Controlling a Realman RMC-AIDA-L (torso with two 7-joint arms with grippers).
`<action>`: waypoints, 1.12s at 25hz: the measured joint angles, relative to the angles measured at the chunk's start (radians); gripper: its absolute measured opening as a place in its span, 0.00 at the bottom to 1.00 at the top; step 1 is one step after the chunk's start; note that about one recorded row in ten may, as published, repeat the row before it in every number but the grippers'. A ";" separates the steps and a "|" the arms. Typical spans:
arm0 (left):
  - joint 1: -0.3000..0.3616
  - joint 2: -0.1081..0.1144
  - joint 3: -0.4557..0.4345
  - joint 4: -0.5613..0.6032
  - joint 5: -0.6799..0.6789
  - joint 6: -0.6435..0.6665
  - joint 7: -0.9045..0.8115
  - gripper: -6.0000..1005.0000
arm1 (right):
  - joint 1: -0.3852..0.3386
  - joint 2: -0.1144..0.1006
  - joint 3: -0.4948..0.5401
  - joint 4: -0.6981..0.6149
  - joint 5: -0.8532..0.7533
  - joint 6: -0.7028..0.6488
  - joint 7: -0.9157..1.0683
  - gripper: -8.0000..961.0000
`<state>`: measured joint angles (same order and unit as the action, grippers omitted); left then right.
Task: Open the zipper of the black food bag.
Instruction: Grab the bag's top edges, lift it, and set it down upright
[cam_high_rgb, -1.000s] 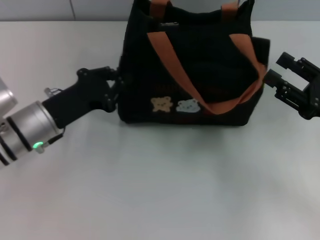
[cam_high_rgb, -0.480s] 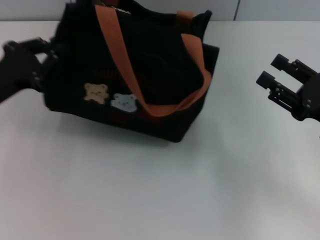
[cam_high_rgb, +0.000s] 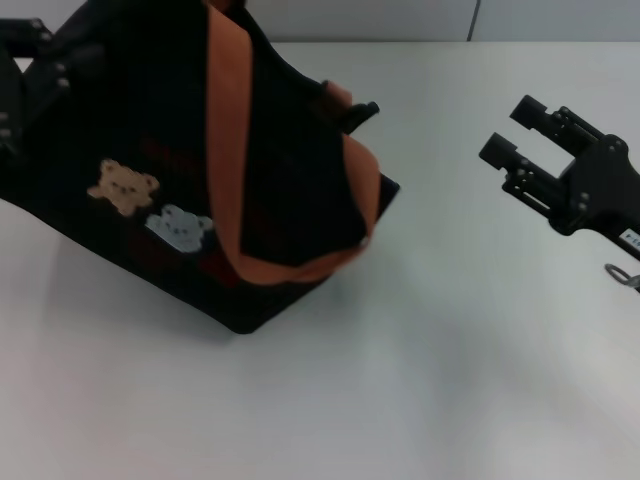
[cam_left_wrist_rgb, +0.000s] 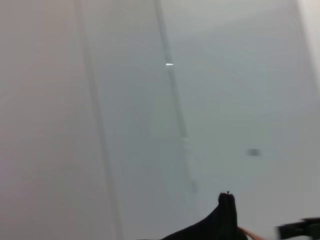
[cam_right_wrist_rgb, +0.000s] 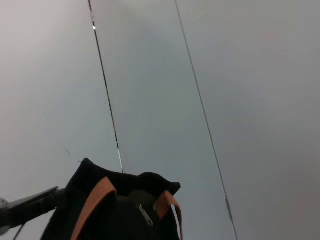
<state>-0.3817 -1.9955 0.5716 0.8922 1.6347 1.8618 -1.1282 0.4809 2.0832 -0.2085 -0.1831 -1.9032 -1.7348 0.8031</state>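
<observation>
The black food bag (cam_high_rgb: 200, 190) is held up tilted over the white table (cam_high_rgb: 420, 380), toward the robot's left and partly cut off by the top edge of the head view. Its bear patches (cam_high_rgb: 150, 205) face the camera, and an orange-brown strap (cam_high_rgb: 235, 130) loops down its front.

The left gripper (cam_high_rgb: 40, 55) is pressed against the bag's far left end at the corner of the head view. It appears to be gripping the fabric there, its fingers nearly closed and merging with the black cloth.

The right gripper (cam_high_rgb: 512, 130) hovers above the table well to the right of the bag, touching nothing, with its two fingers (cam_high_rgb: 500, 155) spread wide.

The zipper (cam_right_wrist_rgb: 146, 215) is hard to make out. Only the right wrist view shows a pale sliver at the bag's open-looking top, between the straps, and this may be the pull tab.
</observation>
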 joint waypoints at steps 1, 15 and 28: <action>0.002 -0.005 0.021 0.006 0.000 0.003 0.003 0.10 | 0.000 0.002 0.000 0.022 0.004 0.003 -0.041 0.70; -0.033 -0.076 0.261 -0.013 0.056 -0.024 0.089 0.10 | -0.032 0.009 0.198 0.322 0.036 0.100 -0.794 0.70; -0.034 -0.073 0.239 -0.013 0.048 -0.026 0.094 0.10 | 0.004 0.009 0.391 0.379 0.037 0.410 -0.806 0.70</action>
<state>-0.4158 -2.0684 0.8104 0.8796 1.6824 1.8359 -1.0345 0.4847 2.0923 0.1827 0.1955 -1.8666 -1.3250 -0.0029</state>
